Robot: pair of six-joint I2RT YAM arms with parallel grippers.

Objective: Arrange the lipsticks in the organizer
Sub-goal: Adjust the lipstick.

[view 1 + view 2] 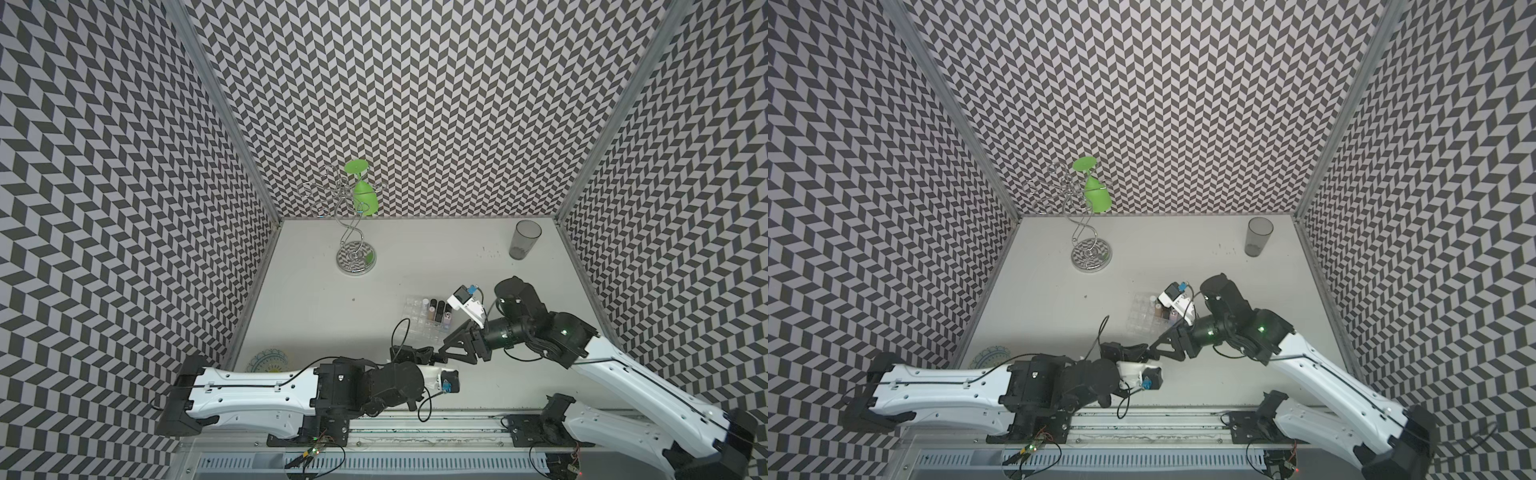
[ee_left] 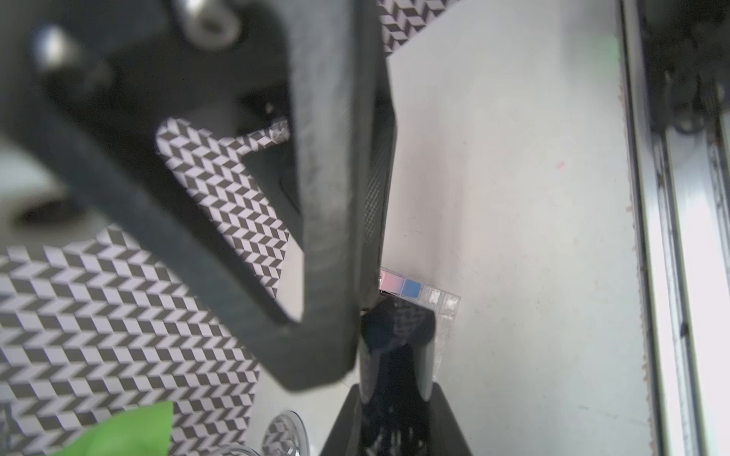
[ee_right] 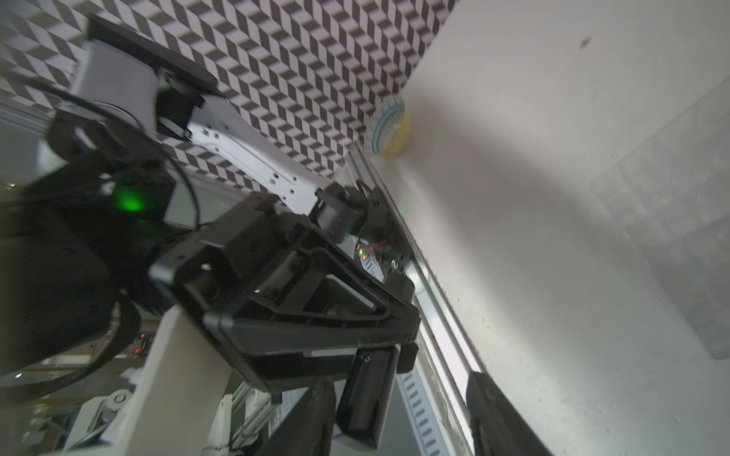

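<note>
My left gripper (image 1: 430, 358) is shut on a glossy black lipstick (image 3: 367, 395), which also shows between its fingers in the left wrist view (image 2: 395, 355). My right gripper (image 1: 446, 353) meets it tip to tip above the table's front. It is open, its fingers (image 3: 497, 414) standing either side of that lipstick with a gap on one side. Behind them stands the clear organizer (image 1: 415, 322) with several lipsticks upright in its cells, black ones (image 1: 440, 309) and a pink-to-blue one (image 2: 399, 286). In both top views the arms cover the organizer's (image 1: 1138, 318) near right corner.
A wire glass stand (image 1: 355, 257) with a green glass hung on it stands at the back left. A grey tumbler (image 1: 524, 239) is at the back right. A patterned dish (image 1: 269, 360) lies near the left wall, partly under my left arm.
</note>
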